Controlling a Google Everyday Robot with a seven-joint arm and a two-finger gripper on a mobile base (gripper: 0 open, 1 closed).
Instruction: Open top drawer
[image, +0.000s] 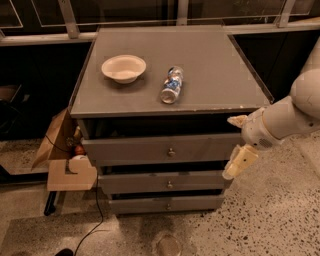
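1. At far left, beside the cabinet: an open cardboard box (52, 142) with small items in it, a cut wooden piece (74, 175) below it, and a dark cable (99, 212) trailing across the floor; none of it bears on the task.
2. On the cabinet top (210, 60), left of centre: a pale bowl (123, 67) standing upright; just to its right a metal drink can lying on its side; the two are apart.
3. Under the top, middle of the cabinet front: the top drawer (125, 149), a long grey panel with its knob (171, 151) at centre; there is a dark gap above the panel but no open interior shows; I judge it shut or barely ajar; nothing is touching the knob.
4. Below it: two shorter drawers (135, 182), each with a like knob; not the target.
5. At the right end of the top drawer front: the gripper (230, 147), on a white arm (292, 115) coming in from the right; its two fingers (241, 161) stand well apart, holding nothing; it sits well to the right of the knob.
6. Progress, as judged: approach only; left to do is to move left to the knob, close on it, and pull the drawer outward.
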